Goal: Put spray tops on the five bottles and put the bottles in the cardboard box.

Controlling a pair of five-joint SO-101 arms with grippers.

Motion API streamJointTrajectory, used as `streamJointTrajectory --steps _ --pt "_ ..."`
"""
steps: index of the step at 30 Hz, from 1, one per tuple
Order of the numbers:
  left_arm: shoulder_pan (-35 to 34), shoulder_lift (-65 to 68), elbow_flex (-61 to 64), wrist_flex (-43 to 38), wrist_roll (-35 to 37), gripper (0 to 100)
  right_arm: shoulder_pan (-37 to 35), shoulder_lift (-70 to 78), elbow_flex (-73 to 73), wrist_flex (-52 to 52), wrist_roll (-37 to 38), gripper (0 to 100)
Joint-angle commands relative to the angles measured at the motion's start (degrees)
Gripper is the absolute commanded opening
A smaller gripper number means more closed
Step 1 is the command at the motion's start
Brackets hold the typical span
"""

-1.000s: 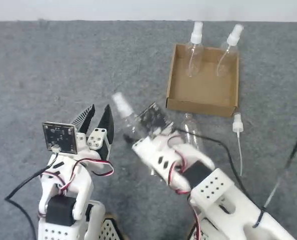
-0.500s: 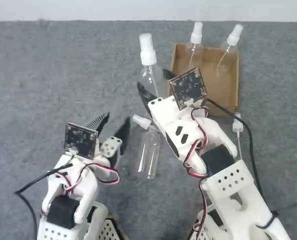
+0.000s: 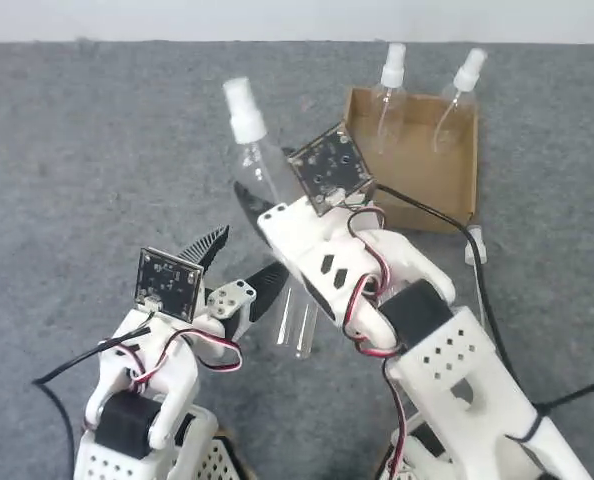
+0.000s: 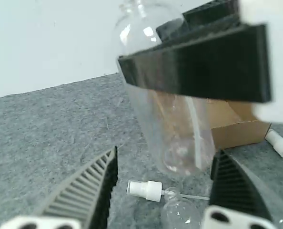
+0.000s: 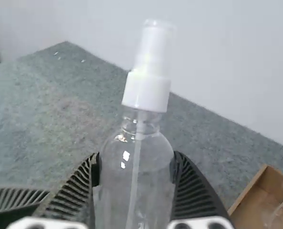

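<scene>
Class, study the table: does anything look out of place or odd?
Yes. A loose spray top lies on the mat beside the cardboard box, fitted to no bottle. A second bottle lies on its side on the mat, outside the box, while the right end effector grips a raised bottle.

On my feed I see a bench (image 3: 87, 140) covered in coarse grey carpet (image 3: 67, 220). A plain white wall (image 3: 177, 18) runs along the bench's far edge, meeting the carpet in a straight line.
</scene>
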Motion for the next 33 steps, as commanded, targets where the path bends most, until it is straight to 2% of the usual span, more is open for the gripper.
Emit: streamJointTrajectory --steps 1,13,19,21,28,33 --pt "-0.1 -0.6 -3.1 -1.1 -0.4 29 -0.5 -0.8 -7.0 6.6 -0.7 0.6" --pt "-0.1 -0.6 -3.0 -0.9 -0.4 29 -0.1 -12.1 -3.5 13.0 -0.6 0.6" --pt "-0.1 -0.6 -2.7 -0.8 -0.4 29 0.7 -12.7 -3.7 13.7 -0.2 0.6" --pt "-0.1 -0.6 -2.2 -0.8 -0.4 29 4.2 -12.7 -4.0 13.7 0.2 0.6" --pt "-0.1 -1.0 -1.3 -1.1 -0.5 28 25.2 -12.3 -4.0 11.0 5.5 0.6" --pt "-0.1 -1.0 -1.2 -1.1 -0.6 23 32.0 -6.5 -1.5 3.4 6.7 0.6"
